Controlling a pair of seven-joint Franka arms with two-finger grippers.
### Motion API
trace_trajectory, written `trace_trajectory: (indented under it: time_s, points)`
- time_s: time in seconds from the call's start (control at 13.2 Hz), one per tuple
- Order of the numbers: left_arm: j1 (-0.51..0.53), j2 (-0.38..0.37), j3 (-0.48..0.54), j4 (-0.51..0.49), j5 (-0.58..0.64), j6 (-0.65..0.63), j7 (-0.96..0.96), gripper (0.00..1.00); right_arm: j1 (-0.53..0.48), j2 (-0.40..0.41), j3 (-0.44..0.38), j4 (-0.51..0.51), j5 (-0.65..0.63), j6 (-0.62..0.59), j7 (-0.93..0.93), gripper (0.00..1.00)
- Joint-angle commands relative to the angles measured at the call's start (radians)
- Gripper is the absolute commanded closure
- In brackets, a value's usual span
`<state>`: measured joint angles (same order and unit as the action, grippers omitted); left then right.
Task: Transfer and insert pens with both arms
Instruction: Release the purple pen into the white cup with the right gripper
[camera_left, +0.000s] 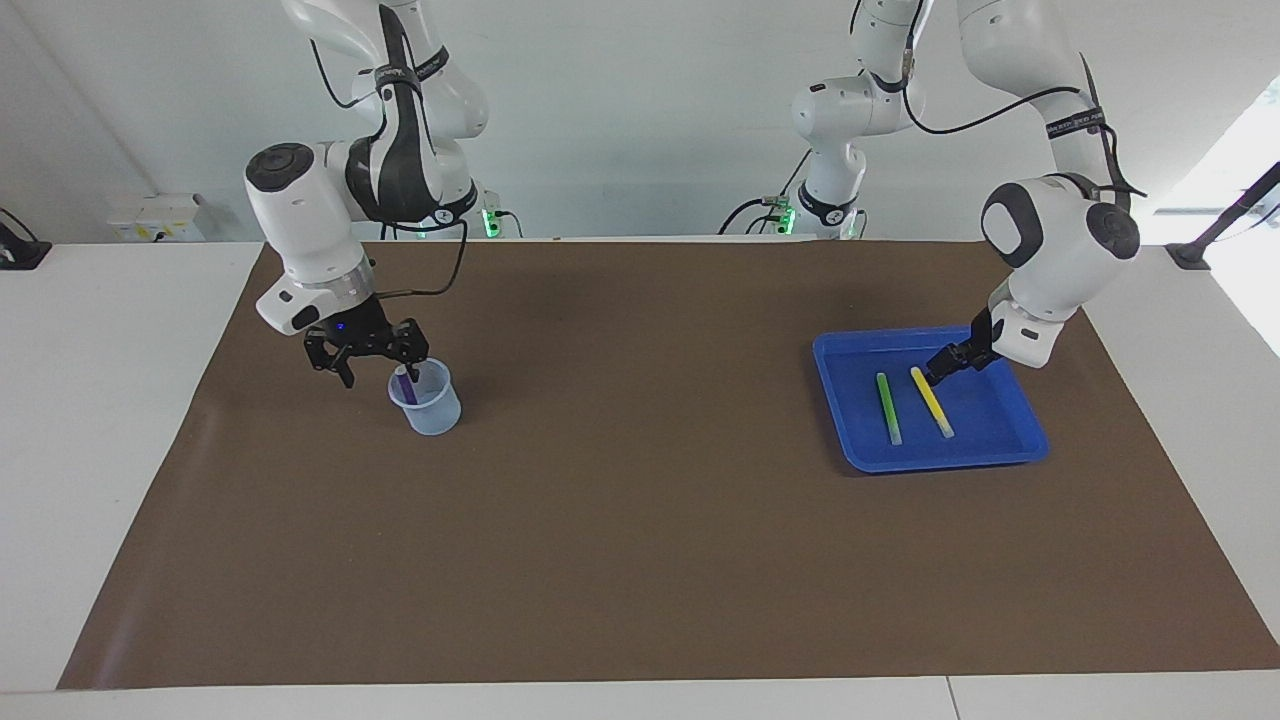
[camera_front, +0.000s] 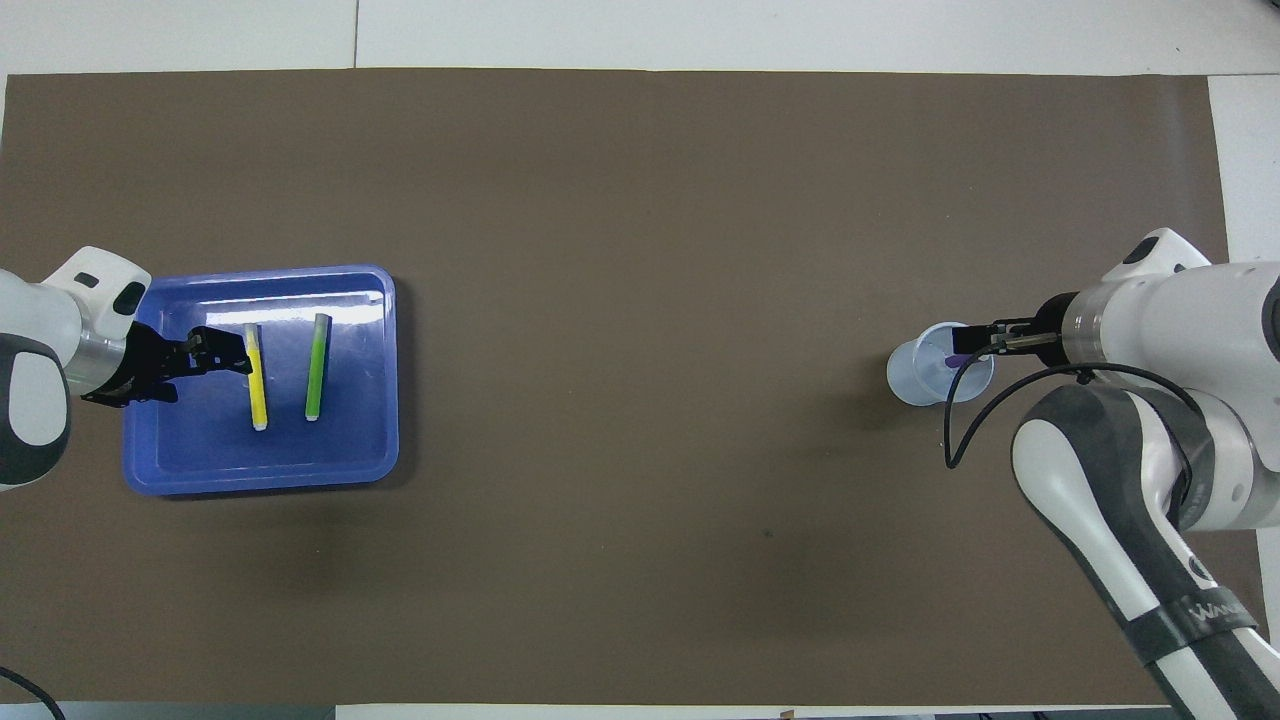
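Observation:
The purple pen stands tilted inside a clear cup toward the right arm's end of the table. My right gripper hangs just over the cup's rim, open, with its fingers spread to either side of the pen's top. The green pen and the yellow pen lie side by side in a blue tray. My left gripper is coming down above the tray, open, beside the yellow pen's middle.
A brown mat covers most of the white table. The white bases of my two arms, with green lights, stand at the robots' edge of the table.

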<state>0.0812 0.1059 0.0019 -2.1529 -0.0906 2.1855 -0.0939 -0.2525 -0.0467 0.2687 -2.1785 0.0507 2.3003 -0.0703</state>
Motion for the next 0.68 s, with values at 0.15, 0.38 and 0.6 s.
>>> trace_trajectory:
  time_s: [0.15,0.38,0.6]
  points:
    - [-0.003,0.087,-0.003,0.004,0.048,0.088,0.055,0.06,-0.016,0.016,0.014,0.196,-0.014,-0.232,0.102,0.00]
    - [-0.008,0.109,-0.003,0.007,0.075,0.103,0.091,0.17,-0.021,0.031,0.012,0.311,-0.015,-0.364,0.135,0.00]
    - [-0.008,0.110,-0.003,0.013,0.075,0.100,0.092,0.25,-0.007,0.063,0.012,0.437,-0.020,-0.487,0.184,0.00]
